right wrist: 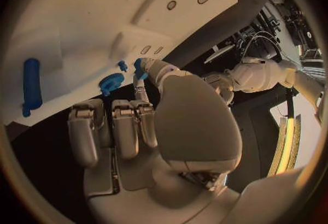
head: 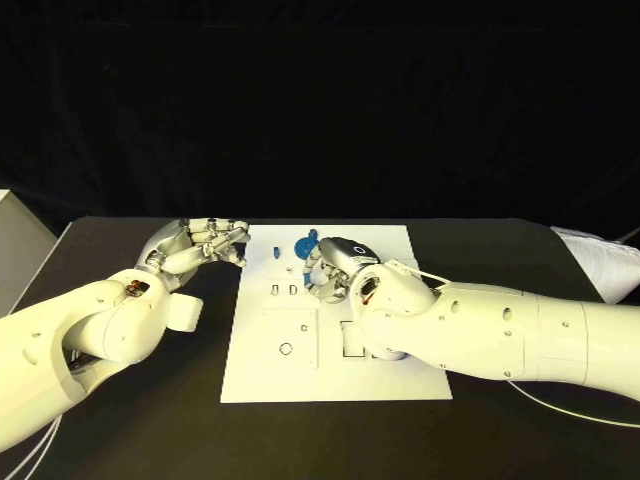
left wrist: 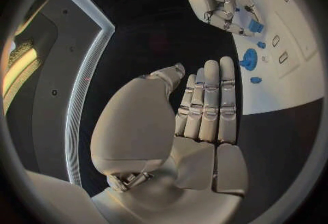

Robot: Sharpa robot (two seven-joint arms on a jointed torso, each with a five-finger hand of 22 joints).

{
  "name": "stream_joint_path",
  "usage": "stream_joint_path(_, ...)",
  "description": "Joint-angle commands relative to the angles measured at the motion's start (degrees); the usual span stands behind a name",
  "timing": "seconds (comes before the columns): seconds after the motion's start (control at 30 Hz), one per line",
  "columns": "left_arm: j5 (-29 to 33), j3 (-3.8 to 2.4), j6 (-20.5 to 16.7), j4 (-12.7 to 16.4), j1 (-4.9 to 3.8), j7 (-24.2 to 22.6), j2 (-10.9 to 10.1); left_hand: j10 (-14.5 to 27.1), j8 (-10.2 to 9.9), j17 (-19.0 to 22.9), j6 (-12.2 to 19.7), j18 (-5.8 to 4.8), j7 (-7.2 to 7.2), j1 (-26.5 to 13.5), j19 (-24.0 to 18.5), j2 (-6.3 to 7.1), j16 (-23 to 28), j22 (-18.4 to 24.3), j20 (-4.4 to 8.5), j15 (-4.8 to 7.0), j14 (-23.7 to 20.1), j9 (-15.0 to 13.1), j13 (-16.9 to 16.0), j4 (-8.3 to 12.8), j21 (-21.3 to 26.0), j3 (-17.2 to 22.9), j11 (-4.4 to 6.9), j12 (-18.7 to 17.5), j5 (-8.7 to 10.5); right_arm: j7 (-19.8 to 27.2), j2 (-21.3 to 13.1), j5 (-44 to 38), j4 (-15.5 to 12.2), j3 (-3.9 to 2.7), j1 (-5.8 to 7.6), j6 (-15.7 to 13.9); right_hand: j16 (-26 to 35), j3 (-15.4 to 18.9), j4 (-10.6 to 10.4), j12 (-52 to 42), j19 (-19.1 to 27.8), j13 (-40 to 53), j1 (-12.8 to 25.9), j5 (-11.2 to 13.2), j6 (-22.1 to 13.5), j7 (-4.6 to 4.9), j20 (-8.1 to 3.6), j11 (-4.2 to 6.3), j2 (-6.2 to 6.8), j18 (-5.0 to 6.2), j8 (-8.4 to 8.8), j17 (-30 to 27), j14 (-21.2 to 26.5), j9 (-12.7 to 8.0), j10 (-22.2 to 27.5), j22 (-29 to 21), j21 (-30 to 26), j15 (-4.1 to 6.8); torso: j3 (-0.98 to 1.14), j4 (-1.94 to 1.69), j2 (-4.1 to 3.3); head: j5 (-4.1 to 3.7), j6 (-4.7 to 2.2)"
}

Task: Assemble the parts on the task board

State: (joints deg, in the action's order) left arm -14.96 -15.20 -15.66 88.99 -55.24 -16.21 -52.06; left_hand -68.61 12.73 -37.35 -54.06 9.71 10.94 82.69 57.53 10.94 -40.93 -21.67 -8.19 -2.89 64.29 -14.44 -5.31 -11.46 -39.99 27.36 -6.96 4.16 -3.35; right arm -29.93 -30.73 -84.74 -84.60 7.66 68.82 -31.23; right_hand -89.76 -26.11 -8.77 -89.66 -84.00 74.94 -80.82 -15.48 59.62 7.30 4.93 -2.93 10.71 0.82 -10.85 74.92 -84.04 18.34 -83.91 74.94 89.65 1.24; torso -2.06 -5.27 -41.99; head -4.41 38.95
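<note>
The white task board [head: 335, 372] lies mid-table, with slots and holes in it. My right hand [head: 338, 264] hangs over its far part and pinches a small blue part [left wrist: 255, 26] at its fingertips; the same part [right wrist: 140, 65] shows blue at the thumb tip in the right wrist view. A round blue part [head: 309, 240] and a small blue piece [head: 277, 252] lie near the board's far left corner. A long blue cylinder [right wrist: 30, 84] lies on the board too. My left hand [head: 198, 245] hovers just off the board's far left edge, with fingers [left wrist: 208, 98] straight and nothing in them.
Black table surrounds the board [left wrist: 287, 79]. A white cloth-like object [head: 609, 260] lies at the table's right edge. A pale box [head: 3, 250] stands beyond the table's left edge.
</note>
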Motion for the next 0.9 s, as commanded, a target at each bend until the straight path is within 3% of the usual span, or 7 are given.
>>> stream_joint_path(0.03, -0.1, -0.03, 0.9, 0.1, -0.02, -0.1, 0.0, 0.5, -0.3, -0.1, 0.4, 0.67, 0.04, -0.3, -0.4, 0.04, -0.4, -0.1, 0.04, 0.10, -0.3, -0.1, 0.0, 0.1, -0.2, 0.2, 0.02, -0.2, 0.22, -1.5, 0.6, -2.8, 0.4, 0.02, -0.35, 0.6, -0.2, -0.4, 0.0, -0.3, -6.0, 15.1, 0.5, -0.1, 0.4, -0.03, -0.41, 0.24, -0.07, -0.82, -0.33, 15.1, -6.0, 0.8, -6.1, 15.1, 0.3, 0.12, 0.04, -0.06, 0.03, 0.06, 0.31)
stream_joint_path(0.5, -0.1, -0.03, 1.1, 0.2, -0.02, 0.0, -0.1, 0.5, -0.3, -0.1, 0.4, 0.67, 0.04, -0.3, -0.4, 0.04, -0.4, -0.1, 0.04, 0.10, -0.3, -0.1, 0.0, 0.1, -0.2, 0.2, 0.02, -0.2, 0.22, -1.6, 2.3, -4.2, 2.0, 0.03, -1.51, 0.5, -0.2, -0.4, -0.1, -0.3, -6.0, 15.1, 0.8, -0.2, 0.4, -0.04, -0.39, 0.24, 0.12, -0.82, -0.42, 15.1, -6.0, 0.9, -6.1, 15.1, 0.3, 0.11, 0.06, 0.07, 0.03, 0.67, 0.68)
stream_joint_path(0.9, -0.1, -0.03, 1.2, 0.1, -0.02, 0.1, 0.0, 0.5, -0.3, -0.1, 0.4, 0.68, 0.01, -0.4, -0.5, 0.07, -0.4, -0.1, 0.02, 0.10, -0.3, -0.2, -0.1, 0.1, -0.4, 0.2, 0.03, -0.2, 0.23, -1.9, 3.0, -5.9, 2.8, 0.05, -1.79, 0.0, -0.2, -0.3, -0.2, -0.3, -6.0, 15.1, 1.5, -0.3, 0.0, 0.04, -0.35, 0.19, 0.50, -0.82, -0.43, 15.1, -6.0, 0.9, -6.1, 15.1, 0.3, 0.07, 0.09, 0.09, 0.03, 0.63, 0.81)
